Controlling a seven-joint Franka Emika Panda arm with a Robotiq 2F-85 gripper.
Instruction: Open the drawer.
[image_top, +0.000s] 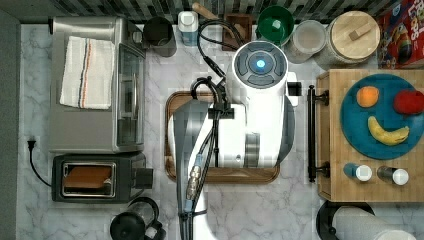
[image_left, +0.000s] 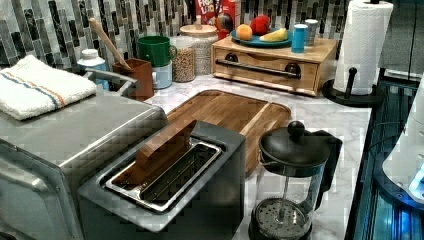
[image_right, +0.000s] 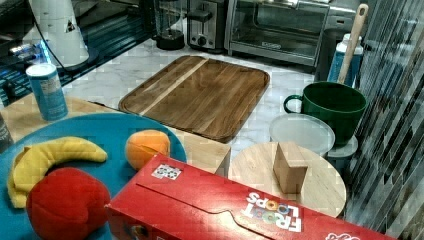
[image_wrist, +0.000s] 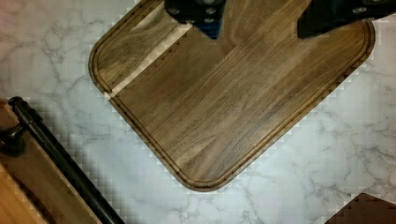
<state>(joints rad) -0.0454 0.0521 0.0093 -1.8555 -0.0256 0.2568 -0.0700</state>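
Right view, nearest: a red cereal box (image_right: 220, 210) is showing the words "FROOT LOOPS", upside down. Behind it a blue plate (image_right: 107, 132) is carrying a banana (image_right: 47, 160), an orange (image_right: 146, 147) and a red fruit (image_right: 65, 202). Farther off, the dark wooden tray (image_right: 200, 95) is lying on the marble counter (image_right: 120, 70); the label on the toaster oven (image_right: 280, 27) beyond cannot be read.

Wrist view: the gripper (image_wrist: 261, 21) is hanging over the tray, its fingers (image_wrist: 196, 11) standing well apart and gripping nothing.

Left view: the drawer (image_left: 265, 70) is sitting flush in its cabinet, closed, its black bar handle (image_left: 257, 68) facing the tray.
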